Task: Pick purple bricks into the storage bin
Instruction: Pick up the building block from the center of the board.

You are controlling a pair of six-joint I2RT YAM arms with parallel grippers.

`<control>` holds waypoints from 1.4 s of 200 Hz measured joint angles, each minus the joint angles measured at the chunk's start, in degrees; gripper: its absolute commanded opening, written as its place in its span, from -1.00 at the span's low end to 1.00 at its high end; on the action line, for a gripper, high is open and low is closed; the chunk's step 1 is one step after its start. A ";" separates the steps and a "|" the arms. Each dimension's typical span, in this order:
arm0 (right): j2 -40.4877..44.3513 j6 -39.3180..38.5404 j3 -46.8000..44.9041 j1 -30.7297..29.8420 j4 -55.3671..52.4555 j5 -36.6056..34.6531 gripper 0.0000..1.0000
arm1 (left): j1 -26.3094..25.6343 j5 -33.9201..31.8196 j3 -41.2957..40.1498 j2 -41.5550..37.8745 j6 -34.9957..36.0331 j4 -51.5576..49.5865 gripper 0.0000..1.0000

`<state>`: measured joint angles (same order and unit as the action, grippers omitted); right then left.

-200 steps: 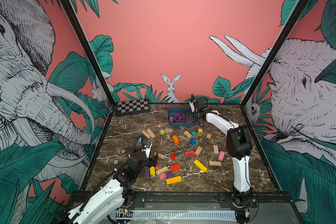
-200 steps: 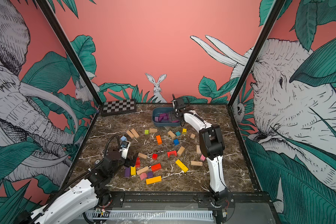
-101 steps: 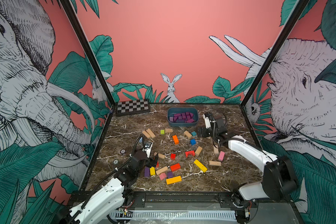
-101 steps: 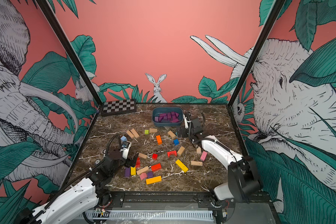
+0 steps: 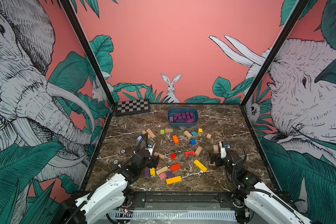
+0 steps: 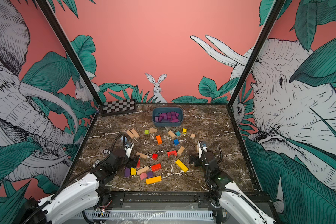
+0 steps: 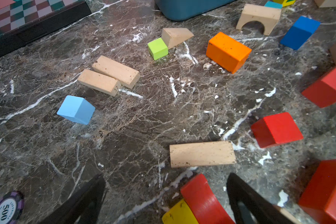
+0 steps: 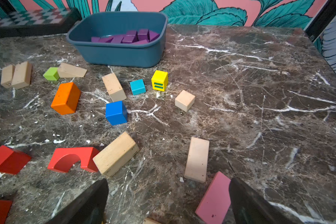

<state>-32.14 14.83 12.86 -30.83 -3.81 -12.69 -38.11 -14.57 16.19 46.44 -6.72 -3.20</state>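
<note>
Nearest, both hands are released and empty: the left hand (image 7: 167,179) straddles a red block (image 7: 200,197), the right hand (image 8: 168,182) a pink block (image 8: 215,197). Two purple bricks (image 5: 147,172) lie on the bench (image 5: 221,124) by the left hand. The rest fill the bin (image 5: 182,124) at the back.

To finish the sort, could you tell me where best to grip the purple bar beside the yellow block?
Probably across its two short ends, coming straight down: the purple bar lies flat, and the yellow block sits tight against one long side, leaving no room for a finger there.
</note>
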 measured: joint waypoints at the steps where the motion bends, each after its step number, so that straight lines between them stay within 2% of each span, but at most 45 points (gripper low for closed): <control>1: 0.13 0.02 -0.07 0.00 0.00 0.00 0.98 | 0.00 0.00 0.20 0.13 -0.07 -0.17 0.98; 24: 1.81 0.02 -1.16 -0.04 0.09 -0.13 0.98 | 0.00 -0.11 5.49 0.98 -3.02 -6.73 0.96; 52: 1.40 -0.02 -1.22 -0.17 0.31 0.07 0.98 | 0.00 0.72 12.66 -0.94 -10.08 -17.42 0.97; 95: -1.77 -0.13 -1.22 -0.20 1.57 1.36 0.98 | -0.44 3.52 11.13 -13.79 -20.59 -31.26 0.98; 111: -2.71 -0.24 -1.22 -0.20 1.86 1.60 0.98 | -0.79 3.34 10.78 -16.04 -23.93 -34.49 0.98; 131: -2.38 -0.26 -1.22 -0.20 1.88 1.84 0.97 | -1.14 2.71 10.75 -13.94 -27.39 -37.40 0.98; 163: 1.18 -0.26 -1.25 -0.20 1.86 1.92 0.97 | -1.36 1.86 10.78 -5.33 -30.14 -40.26 0.96; 187: 4.04 -0.26 -1.57 -0.20 1.86 1.79 0.97 | -1.40 1.73 10.73 -1.46 -31.63 -40.59 0.82; 198: 4.74 -0.26 -1.60 -0.20 1.84 1.70 0.98 | -1.40 1.73 10.43 -1.01 -32.22 -40.59 0.72; 225: 4.85 -0.26 -1.60 -0.20 1.84 1.64 0.97 | -1.40 1.77 7.93 -1.01 -33.99 -40.70 0.60; 280: 3.78 -0.26 -1.60 -0.20 1.86 1.53 0.97 | -1.40 1.53 6.56 -2.08 -35.23 -41.44 0.60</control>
<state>-28.36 14.57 11.27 -31.03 -1.96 -11.16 -39.51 -13.04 22.74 44.36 -41.95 -44.64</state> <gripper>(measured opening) 0.988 0.797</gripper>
